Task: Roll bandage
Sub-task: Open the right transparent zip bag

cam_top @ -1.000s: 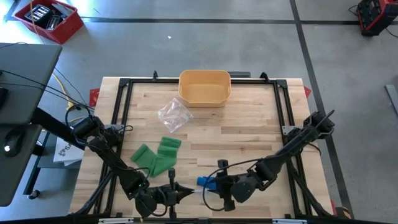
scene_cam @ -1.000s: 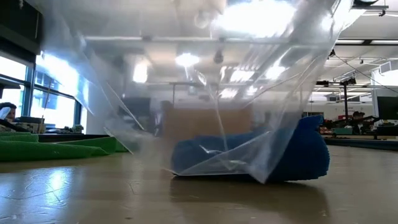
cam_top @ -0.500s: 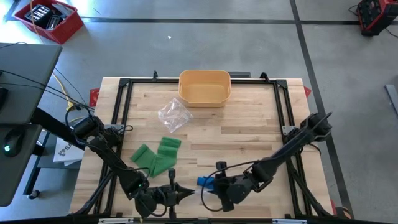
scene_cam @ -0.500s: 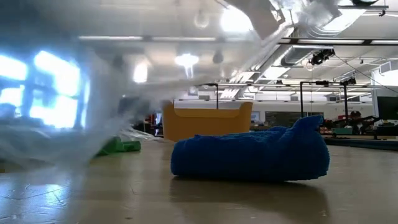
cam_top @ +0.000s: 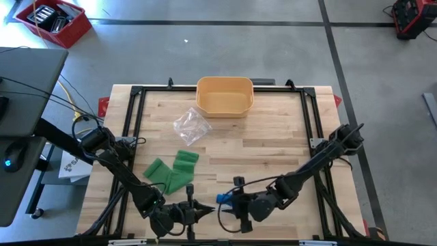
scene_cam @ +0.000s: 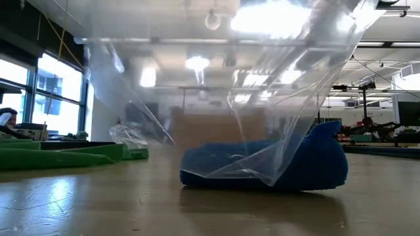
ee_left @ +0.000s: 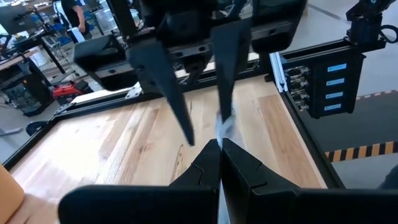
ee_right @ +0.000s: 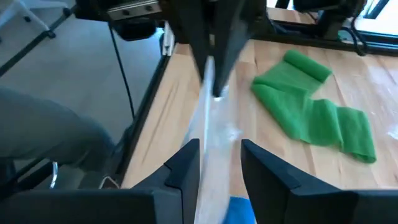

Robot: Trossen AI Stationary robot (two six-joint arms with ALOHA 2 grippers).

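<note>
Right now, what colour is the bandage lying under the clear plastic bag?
Blue bandage, best seen in the low view.

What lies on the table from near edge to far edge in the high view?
Left gripper and right gripper, level at the near edge → blue bandage → green bandage → clear bag → yellow bin.
</note>
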